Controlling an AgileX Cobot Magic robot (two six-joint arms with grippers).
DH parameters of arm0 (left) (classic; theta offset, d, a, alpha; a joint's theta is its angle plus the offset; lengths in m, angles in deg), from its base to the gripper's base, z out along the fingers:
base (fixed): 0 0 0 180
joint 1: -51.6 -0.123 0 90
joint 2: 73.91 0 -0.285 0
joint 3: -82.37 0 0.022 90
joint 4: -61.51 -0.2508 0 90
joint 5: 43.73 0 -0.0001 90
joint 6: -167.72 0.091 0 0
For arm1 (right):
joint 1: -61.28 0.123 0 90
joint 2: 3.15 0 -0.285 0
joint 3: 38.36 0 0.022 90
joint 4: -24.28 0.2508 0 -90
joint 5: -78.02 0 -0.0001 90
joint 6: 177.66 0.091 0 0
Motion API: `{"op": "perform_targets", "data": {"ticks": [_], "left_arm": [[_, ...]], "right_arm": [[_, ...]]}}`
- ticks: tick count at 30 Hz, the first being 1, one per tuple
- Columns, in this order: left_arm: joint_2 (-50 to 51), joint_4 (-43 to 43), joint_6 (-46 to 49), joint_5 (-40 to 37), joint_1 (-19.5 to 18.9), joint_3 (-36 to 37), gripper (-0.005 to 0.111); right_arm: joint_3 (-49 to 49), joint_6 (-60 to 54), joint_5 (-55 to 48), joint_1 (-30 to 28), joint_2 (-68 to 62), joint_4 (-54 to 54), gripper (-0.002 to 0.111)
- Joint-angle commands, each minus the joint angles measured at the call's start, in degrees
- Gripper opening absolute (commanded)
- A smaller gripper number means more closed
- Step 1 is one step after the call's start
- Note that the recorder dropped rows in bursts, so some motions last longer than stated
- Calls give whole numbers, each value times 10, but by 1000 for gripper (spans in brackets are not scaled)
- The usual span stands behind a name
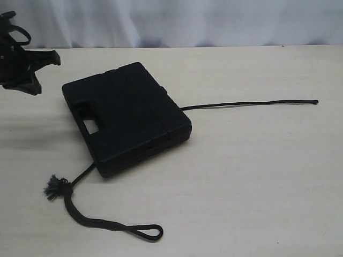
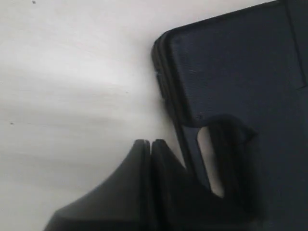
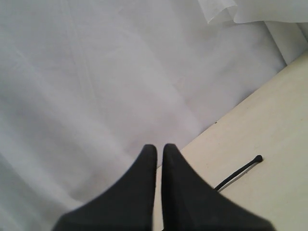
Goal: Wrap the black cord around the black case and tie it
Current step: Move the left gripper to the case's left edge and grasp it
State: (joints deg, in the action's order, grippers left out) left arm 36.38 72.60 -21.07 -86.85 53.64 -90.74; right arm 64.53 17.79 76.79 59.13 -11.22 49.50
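Note:
The black case [image 1: 126, 115] lies flat on the table, turned at an angle, its handle slot toward the near left. The black cord [image 1: 249, 105] runs under it: a thin length ends in a knobbed tip at the right, and a frayed knot [image 1: 53, 186] and flat loop [image 1: 144, 232] lie at the near left. My left gripper [image 1: 53, 58] hovers shut and empty to the far left of the case. The left wrist view shows the case [image 2: 240, 72] corner beside that shut gripper [image 2: 150, 142]. My right gripper [image 3: 156, 147] is shut and empty, with the cord tip [image 3: 240, 171] nearby; the exterior view leaves it out.
A white curtain [image 1: 177, 21] hangs behind the table's far edge. The pale wooden tabletop [image 1: 257, 176] spreads to the right and front of the case. In the right wrist view the table edge [image 3: 250, 96] meets the curtain [image 3: 96, 86].

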Motion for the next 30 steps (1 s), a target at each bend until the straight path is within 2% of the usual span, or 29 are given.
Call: {"op": "perform_targets", "data": {"ticks": [1, 4, 6, 11, 16, 21, 30], "left_arm": [[4, 66, 52, 7, 8, -2, 0], [14, 62, 101, 4, 32, -2, 1], [24, 59, 109, 4, 53, -2, 6], [52, 27, 103, 13, 95, -2, 36], [59, 24, 91, 26, 100, -2, 53], [65, -13, 26, 29, 99, -2, 54], [132, 2, 23, 52, 99, -2, 54]], "right_arm": [[-1, -2, -8, -4, 3, -7, 4], [-1, -2, -8, -4, 3, -7, 4], [-1, -2, -8, -4, 3, -7, 4], [-1, -2, -8, -4, 3, -7, 4], [-1, -2, -8, -4, 3, -7, 4], [-1, -2, -8, -4, 3, -7, 4], [-1, -2, -8, -4, 3, -7, 4]]}}
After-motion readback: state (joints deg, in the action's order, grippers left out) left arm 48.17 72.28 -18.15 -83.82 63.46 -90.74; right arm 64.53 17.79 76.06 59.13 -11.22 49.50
